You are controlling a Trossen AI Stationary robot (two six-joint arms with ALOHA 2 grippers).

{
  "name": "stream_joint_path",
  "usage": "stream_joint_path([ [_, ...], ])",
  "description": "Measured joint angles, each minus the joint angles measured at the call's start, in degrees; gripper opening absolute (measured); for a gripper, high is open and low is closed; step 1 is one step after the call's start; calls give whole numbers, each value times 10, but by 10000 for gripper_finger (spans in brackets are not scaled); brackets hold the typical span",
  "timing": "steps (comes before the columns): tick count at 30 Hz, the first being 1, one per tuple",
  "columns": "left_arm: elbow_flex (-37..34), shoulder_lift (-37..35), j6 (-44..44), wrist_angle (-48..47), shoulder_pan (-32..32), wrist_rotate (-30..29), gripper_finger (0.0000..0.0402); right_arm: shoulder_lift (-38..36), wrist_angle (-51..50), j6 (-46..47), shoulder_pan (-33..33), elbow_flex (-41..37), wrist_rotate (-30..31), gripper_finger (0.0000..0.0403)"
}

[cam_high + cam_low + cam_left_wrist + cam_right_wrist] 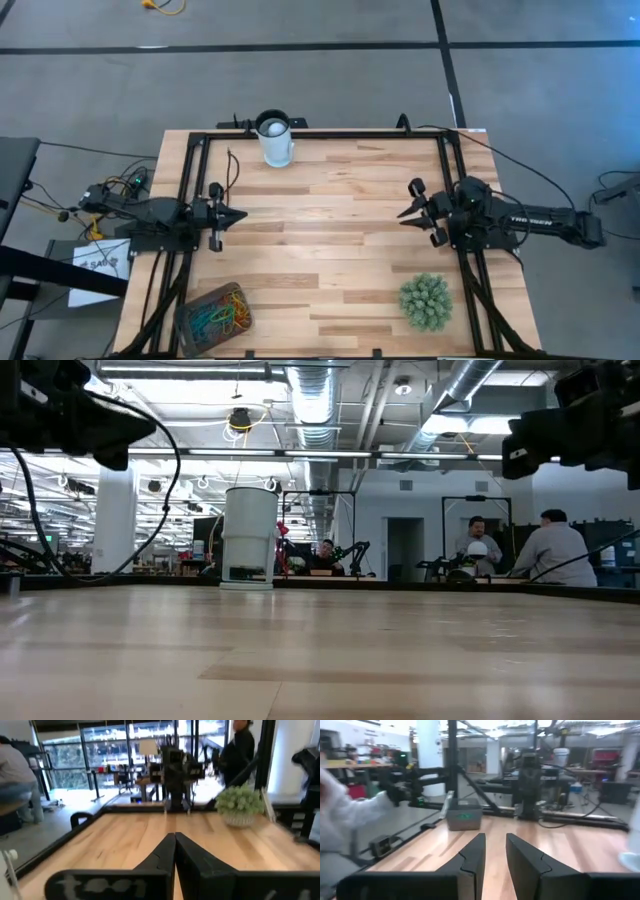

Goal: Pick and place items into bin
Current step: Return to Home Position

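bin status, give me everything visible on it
The bin is a small brownish-grey rectangular container with rounded corners, plastic by the look, open-topped and upright. It sits flat on the wooden table, in the corner on the left arm's side at the bottom of the high view, turned slightly askew to the table's edges. Inside lies a tangled heap of thin coloured bands: green, red, orange, yellow, blue. Nothing else touches it.

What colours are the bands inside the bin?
The bands are mixed green, orange, yellow, blue; clearest in high view.
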Motion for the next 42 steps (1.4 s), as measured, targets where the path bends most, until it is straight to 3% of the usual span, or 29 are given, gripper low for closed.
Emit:
stream_joint_path([
  [6,1,1,39,-11,0,-11,0,-73,-76,46,6,0,-65,70],
  [8,1,1,27,-11,0,-13,0,-102,-110,31,14,0,-58,70],
  [10,1,1,1,-11,0,-13,0,-133,-131,3,24,0,-12,70],
  [16,1,1,-36,-13,0,-13,0,-187,-169,-31,65,0,204,70],
  [26,2,1,-37,-15,0,-13,0,-202,-205,-56,140,0,336,70],
  [29,2,1,-37,-15,0,-13,0,-198,-204,15,146,0,401,70],
  [33,2,1,-37,-15,0,-13,0,-199,-208,59,143,0,426,70],
  [42,2,1,-37,-15,0,-13,0,-199,-219,62,143,0,426,70],
])
